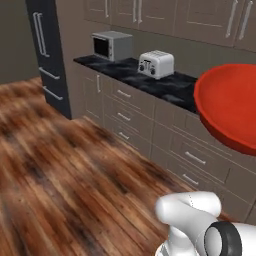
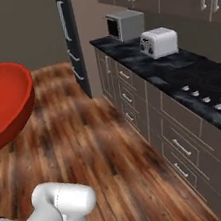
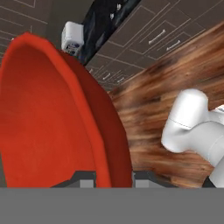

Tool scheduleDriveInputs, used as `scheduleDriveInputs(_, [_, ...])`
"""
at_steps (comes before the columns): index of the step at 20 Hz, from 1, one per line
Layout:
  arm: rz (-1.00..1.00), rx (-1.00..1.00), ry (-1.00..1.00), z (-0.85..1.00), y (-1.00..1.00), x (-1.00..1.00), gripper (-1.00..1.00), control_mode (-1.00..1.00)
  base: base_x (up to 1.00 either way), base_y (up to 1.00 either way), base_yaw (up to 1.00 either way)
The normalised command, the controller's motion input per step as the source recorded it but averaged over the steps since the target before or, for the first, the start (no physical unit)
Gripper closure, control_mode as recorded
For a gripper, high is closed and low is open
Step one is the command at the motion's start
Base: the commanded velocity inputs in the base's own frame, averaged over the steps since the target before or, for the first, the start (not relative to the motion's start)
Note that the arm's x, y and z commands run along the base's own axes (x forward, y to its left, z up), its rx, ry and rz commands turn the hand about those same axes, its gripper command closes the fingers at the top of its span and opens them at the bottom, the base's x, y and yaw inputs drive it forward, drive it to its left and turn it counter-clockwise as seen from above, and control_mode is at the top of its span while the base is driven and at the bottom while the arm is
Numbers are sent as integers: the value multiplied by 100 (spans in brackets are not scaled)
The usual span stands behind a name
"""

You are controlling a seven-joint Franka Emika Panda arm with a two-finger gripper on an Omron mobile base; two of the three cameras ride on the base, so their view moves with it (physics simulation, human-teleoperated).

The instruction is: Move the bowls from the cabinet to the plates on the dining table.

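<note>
Pincer (image 3: 113,181) closed narrow on the rim of the red bowl (image 3: 57,122). In the hand view the bowl wall runs down between the two grey finger tips at the bottom edge, one tip on either side of it, both touching. Bowl is carried in the air, off every surface, held about level, open side up: its inside lies left in the hand view, its outer wall faces right.

Left base view: the same red bowl (image 1: 227,107) hangs high at the right edge, hollow side up, in front of the drawer fronts. Right base view: red bowl (image 2: 0,104) at the left edge, above the wooden floor (image 2: 104,154), outer wall toward the drawers.

Beyond the bowl as seen from the pincer: black marble table (image 1: 150,80) along the wall, carrying a white toaster (image 1: 156,63) and, farther along, a grey microwave (image 1: 112,45). Toaster also seen just past the bowl rim in the hand view (image 3: 72,38). Black cooktop (image 2: 208,94) set into that table, on the near side of the toaster in the right base view. Taupe wall cabinets (image 1: 200,17) with long silver handles above the table, doors shut as far as visible. Drawer units (image 2: 176,147) below the table top. Dark tall unit (image 1: 47,50) at the far end of the run.
</note>
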Motion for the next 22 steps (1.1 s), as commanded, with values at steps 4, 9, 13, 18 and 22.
scheduleDriveInputs(4, [0, 0, 0, 0, 0, 0, 100, 100, 0, 0, 50])
scheduleDriveInputs(9, [0, 0, 0, 0, 0, 0, 100, 100, 0, 0, 50])
scheduleDriveInputs(13, [0, 0, 0, 0, 0, 0, 100, 100, 0, 0, 50])
scheduleDriveInputs(18, [0, 0, 0, 0, 0, 0, 100, 100, 0, 0, 50])
scheduleDriveInputs(22, [0, 0, 0, 0, 0, 0, 100, 100, 0, 0, 50])
